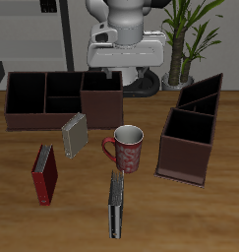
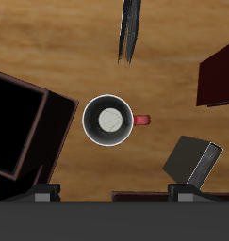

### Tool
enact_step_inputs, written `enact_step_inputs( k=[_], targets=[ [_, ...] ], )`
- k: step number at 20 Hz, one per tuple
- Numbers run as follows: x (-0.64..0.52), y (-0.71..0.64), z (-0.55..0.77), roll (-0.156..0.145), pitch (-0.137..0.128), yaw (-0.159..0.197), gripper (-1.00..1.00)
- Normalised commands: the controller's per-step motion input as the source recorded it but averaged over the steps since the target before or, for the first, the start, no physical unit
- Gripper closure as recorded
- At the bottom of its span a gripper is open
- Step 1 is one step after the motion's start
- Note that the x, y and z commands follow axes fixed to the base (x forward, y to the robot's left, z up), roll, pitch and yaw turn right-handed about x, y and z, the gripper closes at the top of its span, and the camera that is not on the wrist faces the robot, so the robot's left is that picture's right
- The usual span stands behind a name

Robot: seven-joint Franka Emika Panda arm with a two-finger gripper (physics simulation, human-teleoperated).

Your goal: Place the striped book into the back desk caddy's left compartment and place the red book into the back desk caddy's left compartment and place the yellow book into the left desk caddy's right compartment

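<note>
My gripper hangs open high over the table, straight above a red mug, holding nothing. The red book stands upright toward the table's front. A grey-olive book leans just in front of the back desk caddy. A dark book stands edge-on near the front edge. I cannot tell which of these two is the striped book and which the yellow book. The left desk caddy stands beside the mug with its compartments empty.
The mug stands between the books and the left desk caddy. A potted plant rises behind that caddy, beside the robot's base.
</note>
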Motion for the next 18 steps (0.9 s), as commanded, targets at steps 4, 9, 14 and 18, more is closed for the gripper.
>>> enact_step_inputs(
  k=[4,9,14,18],
  targets=[
    [0.07,0.07,-0.03,0.016,0.005,-0.014,-1.00],
    [0.28,0.19,0.00,-0.022,-0.024,0.030,-1.00],
    [0.42,0.25,0.14,0.039,-0.030,0.010,-1.00],
    [0.44,0.18,0.13,0.021,-0.029,-0.011,-1.00]
  ],
)
